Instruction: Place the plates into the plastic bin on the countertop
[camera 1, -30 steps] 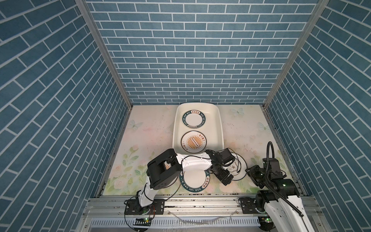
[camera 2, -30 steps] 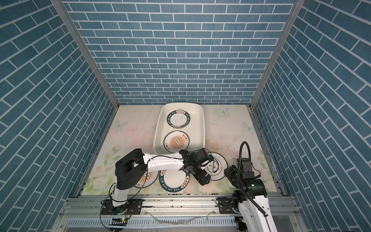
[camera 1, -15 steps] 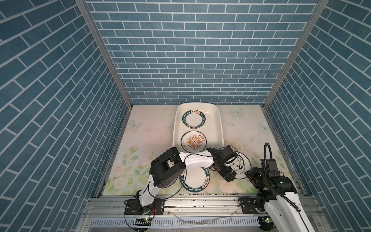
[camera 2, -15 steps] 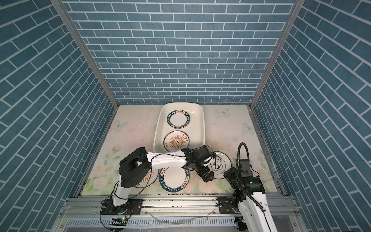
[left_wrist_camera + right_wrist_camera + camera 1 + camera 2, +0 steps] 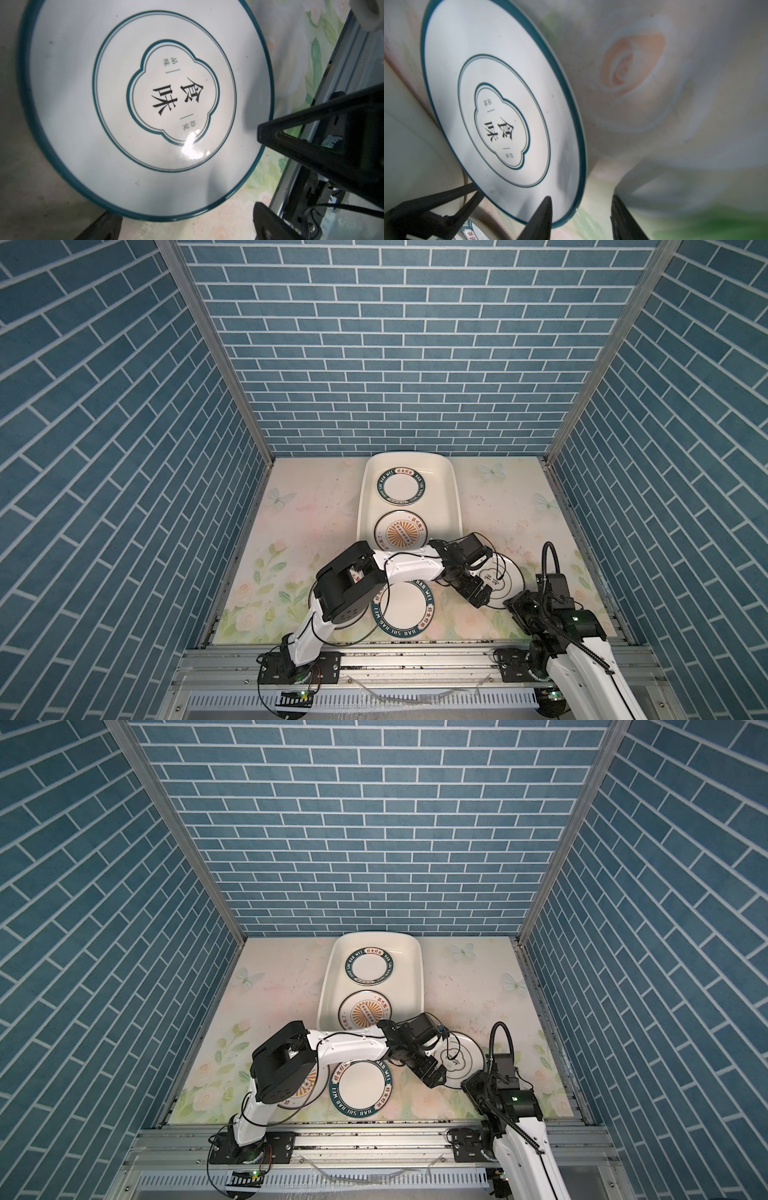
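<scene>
Quatrefoil plate (image 5: pixel 174 97) flat on countertop (image 5: pixel 316 506), outside plastic bin (image 5: pixel 454 489), near its front right corner. Left gripper (image 5: pixel 480 598) spread wide at plate's edge. Right gripper (image 5: pixel 581 204) jaws parted, plate rim between them.

I work in a staged kitchen booth, more lab than home: printed blue brick-tile walls (image 5: pixel 395 344) box in my flower-patterned bench (image 5: pixel 316 506). Bare aluminium rails (image 5: pixel 415 659) edge it like a test rig.
</scene>
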